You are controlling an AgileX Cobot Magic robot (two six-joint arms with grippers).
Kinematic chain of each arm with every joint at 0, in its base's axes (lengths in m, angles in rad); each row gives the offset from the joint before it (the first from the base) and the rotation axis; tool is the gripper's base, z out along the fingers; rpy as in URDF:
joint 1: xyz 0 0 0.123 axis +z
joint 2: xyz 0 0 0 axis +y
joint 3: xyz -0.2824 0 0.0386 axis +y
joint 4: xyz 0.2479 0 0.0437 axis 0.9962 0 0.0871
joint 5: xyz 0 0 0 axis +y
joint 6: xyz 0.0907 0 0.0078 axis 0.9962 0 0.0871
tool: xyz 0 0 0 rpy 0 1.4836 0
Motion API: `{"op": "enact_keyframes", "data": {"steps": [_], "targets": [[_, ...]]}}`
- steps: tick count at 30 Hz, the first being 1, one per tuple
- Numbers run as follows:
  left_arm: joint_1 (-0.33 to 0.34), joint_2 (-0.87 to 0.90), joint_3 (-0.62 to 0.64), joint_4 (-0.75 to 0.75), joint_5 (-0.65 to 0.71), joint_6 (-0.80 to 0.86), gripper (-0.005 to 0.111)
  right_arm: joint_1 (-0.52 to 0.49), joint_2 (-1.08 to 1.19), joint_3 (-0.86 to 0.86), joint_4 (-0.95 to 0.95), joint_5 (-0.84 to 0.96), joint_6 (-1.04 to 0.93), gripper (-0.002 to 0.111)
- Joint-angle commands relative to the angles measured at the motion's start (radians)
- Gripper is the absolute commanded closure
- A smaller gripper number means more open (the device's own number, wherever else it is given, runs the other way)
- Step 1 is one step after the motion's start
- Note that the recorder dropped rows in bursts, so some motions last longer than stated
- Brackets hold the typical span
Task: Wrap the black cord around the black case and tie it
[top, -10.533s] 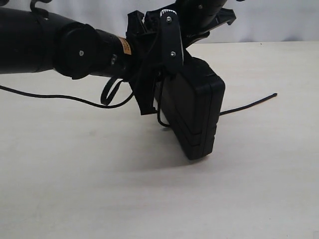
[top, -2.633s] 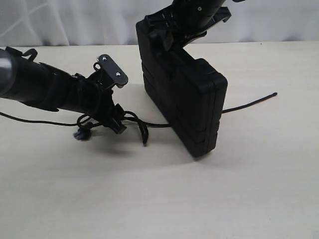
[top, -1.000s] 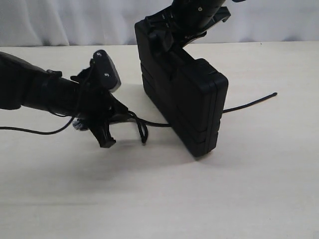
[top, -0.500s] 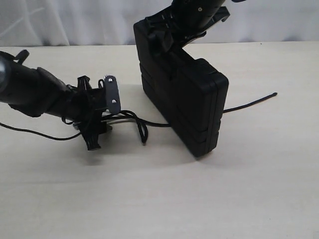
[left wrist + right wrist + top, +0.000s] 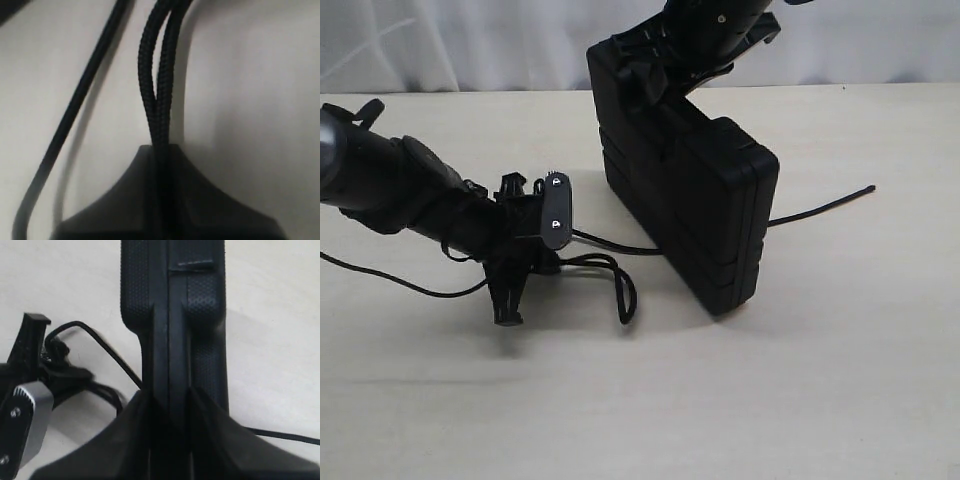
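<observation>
My left gripper (image 5: 525, 262) is low at the middle left of the outside picture, just above the table (image 5: 820, 400). It is clamped on the cord (image 5: 623, 292). In the left wrist picture I see two strands of the braided cord side by side. They go right into the dark gripper, so the cord is pinched as a fold.

Just to the right of that gripper, the cord makes a loose loop on the table. One more strand runs from the gripper to the foot of the case (image 5: 715, 215) and slips under it. The cord comes out on the other side of the case and lies across the table toward the right edge, where its tip ends. A thin black line trails from under the left arm to the left edge. I cannot tell if it is the same cord.

My right gripper (image 5: 665, 62) is at the top middle of the outside picture. It is squeezed tight on the top rim of the case. The right wrist picture shows that rim between both fingers. The case stands on its narrow side in the middle, leaning a bit, with its low end down at the table. The cord only passes under it.
</observation>
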Motion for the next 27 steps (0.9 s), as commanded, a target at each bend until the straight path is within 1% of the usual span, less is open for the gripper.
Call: {"op": "enact_keyframes", "data": {"steps": [1, 4, 7, 9, 10, 11, 12, 14, 17, 18, 20, 21, 22, 23, 24, 25, 27], "targets": [[0.000, -0.063, 0.002, 0.010, 0.214, -0.021, 0.107, 0.000, 0.011, 0.010, -0.006, 0.024, -0.013, 0.104], [0.000, -0.121, 0.002, 0.010, 0.269, -0.093, 0.107, 0.000, 0.011, 0.010, -0.006, 0.024, -0.013, 0.104], [0.000, -0.181, 0.002, -0.011, 0.266, -0.150, 0.107, 0.000, 0.011, 0.010, -0.006, 0.026, -0.013, 0.104], [0.000, -0.220, 0.002, -0.072, 0.203, -0.199, 0.107, 0.000, 0.011, 0.010, -0.006, 0.026, -0.013, 0.104], [0.000, -0.252, 0.002, -0.173, 0.106, -0.245, 0.107, 0.000, 0.011, 0.010, -0.006, 0.026, -0.013, 0.104], [0.000, -0.263, 0.002, -0.216, 0.068, -0.249, 0.107, 0.000, 0.011, 0.010, -0.006, 0.028, -0.013, 0.104], [0.000, -0.281, 0.004, -0.338, -0.043, -0.249, 0.107, 0.000, 0.011, 0.010, -0.006, 0.028, -0.013, 0.104], [0.000, -0.298, 0.004, -0.421, -0.127, -0.249, 0.107, 0.000, 0.011, 0.010, -0.004, 0.026, -0.013, 0.104], [0.000, -0.309, 0.008, -0.468, -0.160, -0.249, 0.107, 0.000, 0.011, 0.010, -0.004, 0.015, -0.013, 0.104], [-0.002, -0.309, 0.015, -0.518, -0.205, -0.247, 0.107, 0.000, 0.011, 0.010, -0.004, 0.005, -0.013, 0.104], [-0.002, -0.307, 0.026, -0.522, -0.258, -0.245, 0.107, 0.000, 0.011, 0.010, -0.002, -0.013, -0.013, 0.104], [-0.017, -0.307, 0.027, -0.522, -0.302, -0.245, 0.107, 0.000, 0.011, 0.010, -0.003, -0.018, -0.013, 0.104], [-0.046, -0.307, 0.027, -0.515, -0.379, -0.245, 0.107, 0.000, 0.011, 0.010, -0.003, -0.018, -0.013, 0.104], [-0.087, -0.307, 0.027, -0.468, -0.474, -0.247, 0.107, 0.000, 0.011, 0.010, -0.003, -0.018, -0.013, 0.104], [-0.140, -0.307, 0.027, -0.401, -0.552, -0.272, 0.107, 0.000, 0.011, 0.010, -0.003, -0.018, -0.013, 0.104], [-0.204, -0.307, 0.028, -0.300, -0.667, -0.343, 0.107, 0.000, 0.011, 0.010, -0.003, -0.018, -0.013, 0.104], [-0.274, -0.307, 0.041, -0.161, -0.796, -0.475, 0.107, 0.000, 0.011, 0.010, -0.003, -0.018, -0.013, 0.104]]}}
